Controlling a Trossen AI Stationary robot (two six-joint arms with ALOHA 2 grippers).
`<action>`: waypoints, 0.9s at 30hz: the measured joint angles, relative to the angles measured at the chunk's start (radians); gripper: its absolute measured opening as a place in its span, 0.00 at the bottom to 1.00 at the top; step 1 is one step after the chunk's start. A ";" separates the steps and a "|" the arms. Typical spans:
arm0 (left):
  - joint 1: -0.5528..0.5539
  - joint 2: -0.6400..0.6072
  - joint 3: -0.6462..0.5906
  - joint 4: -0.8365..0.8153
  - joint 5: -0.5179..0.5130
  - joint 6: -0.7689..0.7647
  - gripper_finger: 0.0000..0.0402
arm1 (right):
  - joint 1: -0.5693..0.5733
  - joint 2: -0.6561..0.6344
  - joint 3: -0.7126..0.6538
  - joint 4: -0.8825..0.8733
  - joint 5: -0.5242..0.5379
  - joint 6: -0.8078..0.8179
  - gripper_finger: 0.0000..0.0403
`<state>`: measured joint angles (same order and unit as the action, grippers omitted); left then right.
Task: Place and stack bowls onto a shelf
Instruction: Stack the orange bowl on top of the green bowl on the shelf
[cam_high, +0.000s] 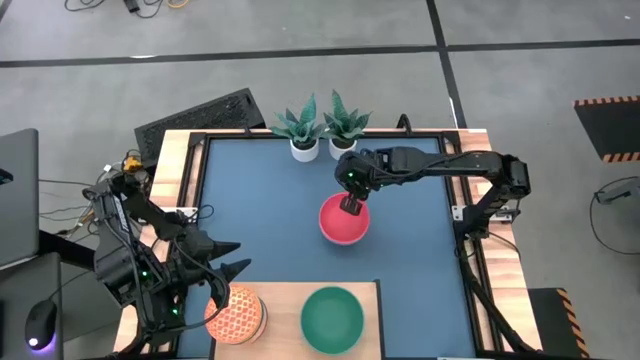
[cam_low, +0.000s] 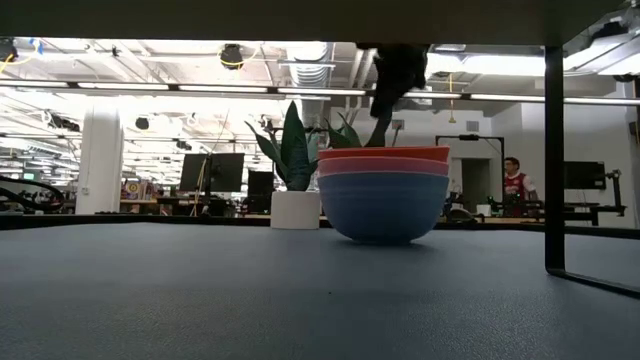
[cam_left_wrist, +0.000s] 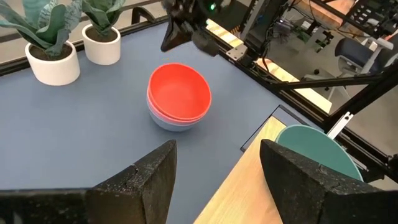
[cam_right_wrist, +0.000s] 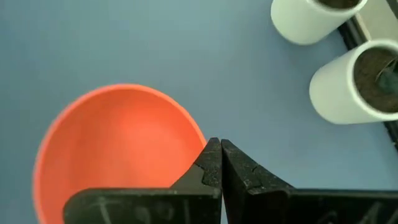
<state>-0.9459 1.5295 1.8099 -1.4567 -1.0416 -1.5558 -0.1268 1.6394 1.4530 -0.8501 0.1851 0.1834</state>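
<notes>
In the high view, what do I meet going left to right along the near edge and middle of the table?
Left gripper → orange-red patterned bowl → green bowl on the shelf → red bowl, top of the stack, with the right gripper at its rim.

Both arms are dark, near-black, built from chunky jointed segments. The left arm carries small green indicator lights and loose cabling with an orange-yellow fitting near its base. The right arm shows a green light by its wrist. The left gripper has broad, rough-textured black fingers; the right gripper fingers are matte black with angular, stepped tips
</notes>
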 joint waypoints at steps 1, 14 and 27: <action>0.000 0.000 0.000 0.000 0.000 0.004 0.54 | 0.000 0.000 0.018 -0.014 0.000 -0.005 0.04; 0.000 0.000 0.000 0.008 0.000 0.034 0.54 | 0.000 0.002 0.048 -0.093 -0.003 -0.025 0.48; 0.000 0.000 0.000 0.008 0.000 0.028 0.54 | 0.000 0.002 0.048 -0.092 -0.004 -0.088 0.54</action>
<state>-0.9455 1.5299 1.8099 -1.4487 -1.0420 -1.5276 -0.1268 1.6417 1.5009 -0.9421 0.1807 0.0952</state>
